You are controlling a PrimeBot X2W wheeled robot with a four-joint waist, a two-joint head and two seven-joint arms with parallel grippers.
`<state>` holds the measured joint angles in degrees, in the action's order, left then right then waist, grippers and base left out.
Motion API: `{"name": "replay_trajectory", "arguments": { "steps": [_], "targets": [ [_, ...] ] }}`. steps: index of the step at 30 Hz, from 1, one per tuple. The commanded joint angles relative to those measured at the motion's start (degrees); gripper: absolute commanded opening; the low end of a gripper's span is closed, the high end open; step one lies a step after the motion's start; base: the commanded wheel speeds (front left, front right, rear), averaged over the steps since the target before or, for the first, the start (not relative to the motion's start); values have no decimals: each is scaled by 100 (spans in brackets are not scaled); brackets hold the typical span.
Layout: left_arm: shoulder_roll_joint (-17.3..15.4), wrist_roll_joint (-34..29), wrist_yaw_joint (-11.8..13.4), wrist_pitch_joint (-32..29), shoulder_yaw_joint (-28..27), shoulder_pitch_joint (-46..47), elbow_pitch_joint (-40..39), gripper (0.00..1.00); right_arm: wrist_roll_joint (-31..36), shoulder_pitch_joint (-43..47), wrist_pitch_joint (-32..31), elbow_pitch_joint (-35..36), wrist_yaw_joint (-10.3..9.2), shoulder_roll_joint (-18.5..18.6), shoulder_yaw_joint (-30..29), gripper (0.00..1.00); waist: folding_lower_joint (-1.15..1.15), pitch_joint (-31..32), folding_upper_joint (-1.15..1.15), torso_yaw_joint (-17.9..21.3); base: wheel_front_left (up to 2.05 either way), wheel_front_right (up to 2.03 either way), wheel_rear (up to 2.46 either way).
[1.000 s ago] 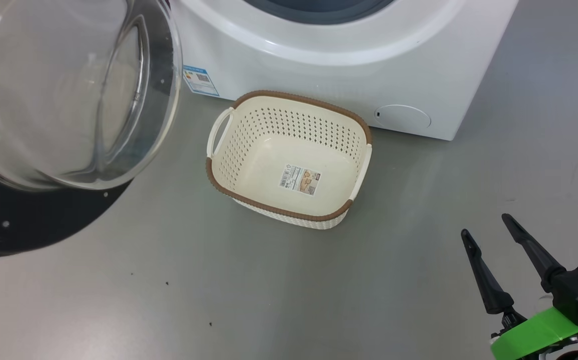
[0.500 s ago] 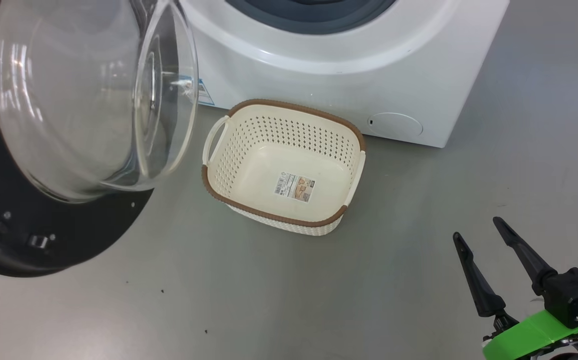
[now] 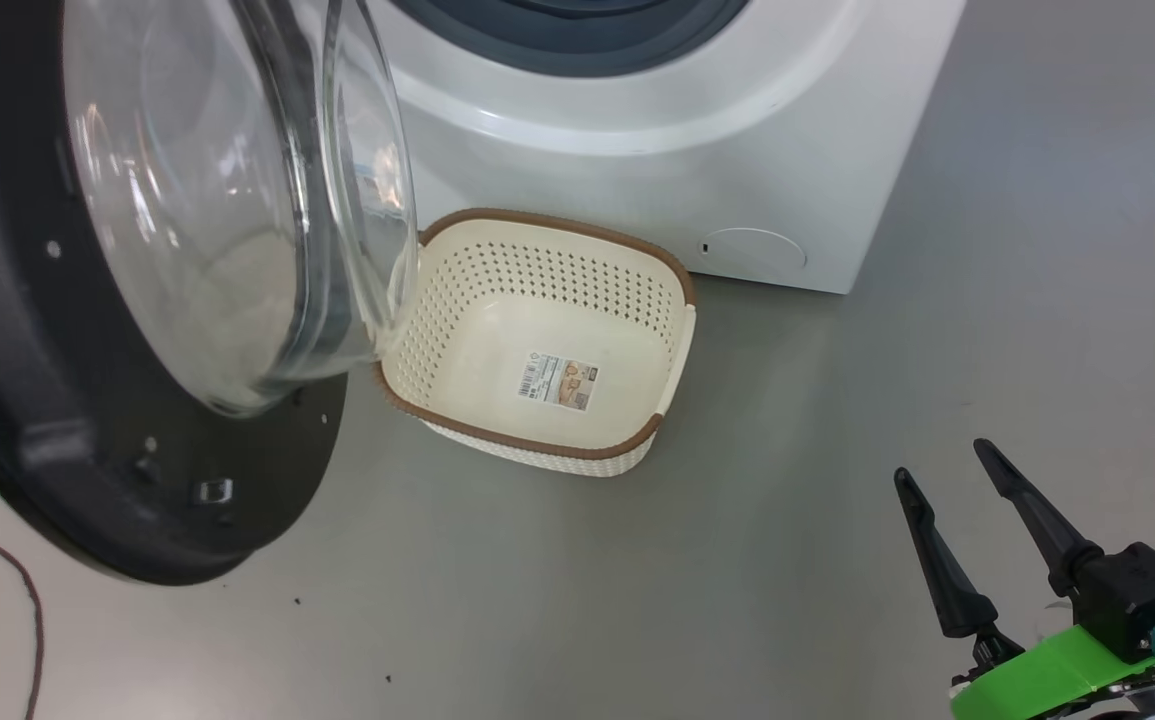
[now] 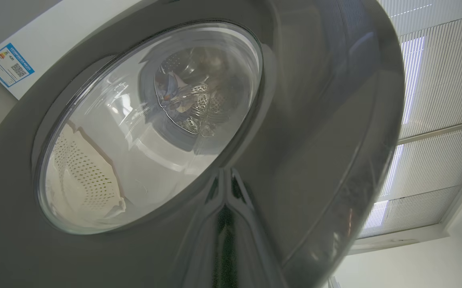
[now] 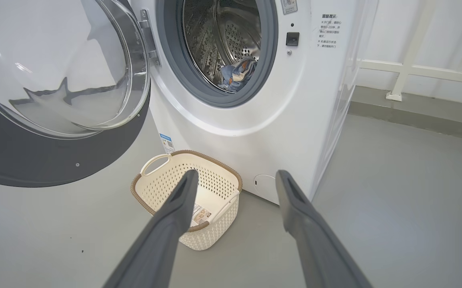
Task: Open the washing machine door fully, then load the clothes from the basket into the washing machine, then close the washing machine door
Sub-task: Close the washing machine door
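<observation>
Showing blue QR-coded energy sticker [image 4: 9, 64] on washing machine [image 5: 255, 132]; label [image 3: 557, 382] in basket [image 3: 537, 452] too small to read; left gripper [image 4: 225, 216] closed, right gripper [image 3: 942, 460] spread.

- You work under bright, even overhead light; the basket [image 3: 537, 280] throws only a faint, soft shadow on the grey floor [image 3: 787, 560].
- Ceiling light panels [image 4: 447, 80] glow in your left wrist view and streak the glossy washing machine door [image 4: 315, 140].
- Its glass bowl [image 3: 237, 200] carries glare and bends what lies behind.
- Wide-angle lenses curve both wrist views' edges.
</observation>
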<state>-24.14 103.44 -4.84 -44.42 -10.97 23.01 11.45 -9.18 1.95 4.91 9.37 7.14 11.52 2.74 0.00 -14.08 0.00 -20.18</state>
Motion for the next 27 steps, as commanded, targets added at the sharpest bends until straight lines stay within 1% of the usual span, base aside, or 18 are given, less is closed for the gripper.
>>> {"name": "replay_trajectory", "arguments": {
  "steps": [1, 6, 12, 19, 27],
  "targets": [
    [-240, 7, 50, -153, -103, 0, -359, 0, -1, -162, 74, 106, 35, 8, 120, 100, 0, -10, 0, 84, 0, 0, 0],
    [-205, -38, 212, -204, 38, 62, -677, 0, -8, -231, 134, 51, 35, -9, 131, 100, 0, -58, 0, 249, 0, 0, 0],
    [-165, -102, 338, -240, 185, 183, -828, 0, -19, -339, 262, -46, 35, -100, 142, 100, 0, -102, 0, 553, 0, 0, 0],
    [-58, -163, 406, -180, 285, 345, -826, 0, -30, -441, 413, -198, 35, -200, 150, 100, 0, -175, 0, 976, 0, 0, 0],
    [116, -259, 414, 5, 363, 655, -739, 0, -47, -607, 556, -329, 35, -256, 183, 100, 0, -313, 0, 1401, 0, 0, 0]
  ]
}}
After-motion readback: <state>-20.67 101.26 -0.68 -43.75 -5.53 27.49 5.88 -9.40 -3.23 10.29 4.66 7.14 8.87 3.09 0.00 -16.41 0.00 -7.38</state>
